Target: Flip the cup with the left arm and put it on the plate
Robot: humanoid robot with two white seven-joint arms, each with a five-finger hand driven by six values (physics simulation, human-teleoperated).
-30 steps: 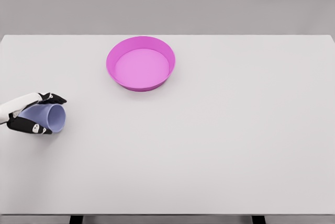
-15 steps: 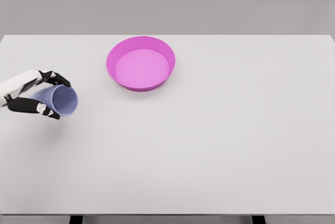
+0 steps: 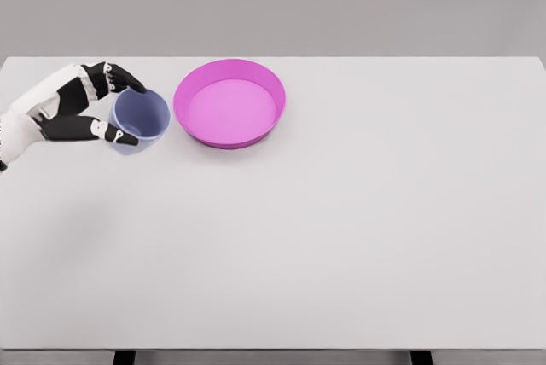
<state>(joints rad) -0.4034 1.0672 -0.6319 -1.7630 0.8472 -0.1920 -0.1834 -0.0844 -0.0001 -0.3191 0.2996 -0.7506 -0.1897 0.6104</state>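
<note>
Grey wall fills the backdrop behind a white table (image 3: 341, 228) that spans nearly the whole head view, its far edge running straight across the upper part of the picture and two dark legs just showing at the bottom edge.

On the table's far left-of-centre portion sits a magenta plate (image 3: 275, 96) — round, shallow, with a raised rim and a paler pink floor. It holds nothing.

Just to the left of the plate, the left hand (image 3: 81, 109) reaches in from the picture's left edge, white at the wrist and forearm, with black-and-white segmented fingers (image 3: 111, 76). The fingers are curled round a pale blue-violet cup (image 3: 140, 119), one group wrapping over the cup's far side near the rim, the thumb pressing its near side lower down. The grip is closed on the cup, not spread.

The cup stands mouth up, or close to it — its open rim faces the camera and the inside wall shows. It lies at the right end of the hand, between the fingertips and the plate, its right side close to the plate's left rim but apart from it. Whether its base touches the table or hangs just above cannot be told from this view.
</note>
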